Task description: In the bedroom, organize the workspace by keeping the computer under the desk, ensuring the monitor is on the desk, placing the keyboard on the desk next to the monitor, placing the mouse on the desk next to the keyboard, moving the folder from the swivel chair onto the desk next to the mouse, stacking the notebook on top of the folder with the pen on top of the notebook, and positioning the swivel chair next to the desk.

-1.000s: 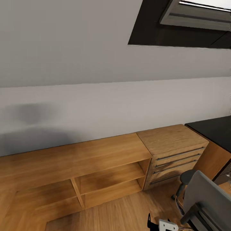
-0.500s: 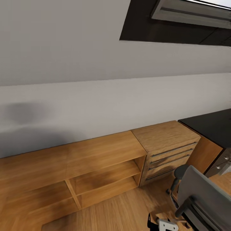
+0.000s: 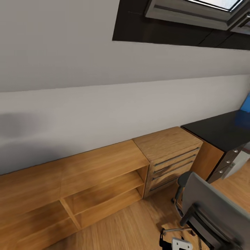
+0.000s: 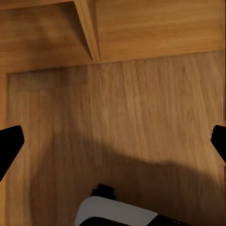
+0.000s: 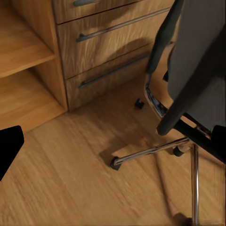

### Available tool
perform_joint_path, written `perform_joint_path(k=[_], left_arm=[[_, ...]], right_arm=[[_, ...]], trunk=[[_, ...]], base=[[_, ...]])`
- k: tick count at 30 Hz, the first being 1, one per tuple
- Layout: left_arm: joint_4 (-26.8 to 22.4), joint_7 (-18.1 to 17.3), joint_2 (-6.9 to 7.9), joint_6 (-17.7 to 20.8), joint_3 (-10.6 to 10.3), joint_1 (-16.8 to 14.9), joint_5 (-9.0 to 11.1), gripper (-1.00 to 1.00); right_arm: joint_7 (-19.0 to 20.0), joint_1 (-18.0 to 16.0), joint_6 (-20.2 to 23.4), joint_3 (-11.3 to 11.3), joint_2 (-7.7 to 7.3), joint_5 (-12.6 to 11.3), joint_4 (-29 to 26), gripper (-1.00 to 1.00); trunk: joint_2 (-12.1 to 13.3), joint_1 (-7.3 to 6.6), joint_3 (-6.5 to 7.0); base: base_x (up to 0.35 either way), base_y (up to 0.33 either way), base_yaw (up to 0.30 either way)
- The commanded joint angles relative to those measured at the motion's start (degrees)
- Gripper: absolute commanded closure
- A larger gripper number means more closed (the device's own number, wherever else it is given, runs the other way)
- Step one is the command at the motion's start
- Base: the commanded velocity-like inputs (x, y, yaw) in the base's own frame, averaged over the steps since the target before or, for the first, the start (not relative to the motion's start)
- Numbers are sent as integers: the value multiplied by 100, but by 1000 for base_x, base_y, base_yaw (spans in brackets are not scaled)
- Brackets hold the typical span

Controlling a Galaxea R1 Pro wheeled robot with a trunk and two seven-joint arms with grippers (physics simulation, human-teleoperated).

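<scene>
Beside the oak dresser (image 3: 170,158), open shelves (image 3: 100,187) are seen bare; both arms' jaws are spread, gripping nothing.

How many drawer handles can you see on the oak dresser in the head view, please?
4 bar handles on the oak dresser, stacked one above another down its front: top, second, third, lowest, partly hidden behind the swivel chair.
</scene>
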Motion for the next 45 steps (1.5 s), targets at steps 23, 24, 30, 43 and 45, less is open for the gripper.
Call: perform_joint_path(k=[23,24,30,43,45], left_arm=[[-23,56,2,-17,-54,-6,17,-100],[-23,56,2,-17,-54,-6,17,-100],[-23,56,2,-17,-54,-7,17,-100],[-23,56,2,-17,-54,-5,18,-100],[-23,56,2,-17,-54,-8,18,-100]], right_arm=[[-17,-7,-17,57,1,-32,11,-100],[-17,-7,-17,57,1,-32,11,-100],[-17,-7,-17,57,1,-31,11,-100],[-17,-7,-18,66,-5,-29,11,-100],[-17,-7,-18,66,-3,-28,11,-100]], trunk=[[-12,3,-13],[-12,3,-13],[-12,3,-13],[-12,3,-13],[-12,3,-13]], base=[[-38,67,-298],[-100,187,-300],[-85,144,-300],[-5,7,-300],[0,1,-300]])
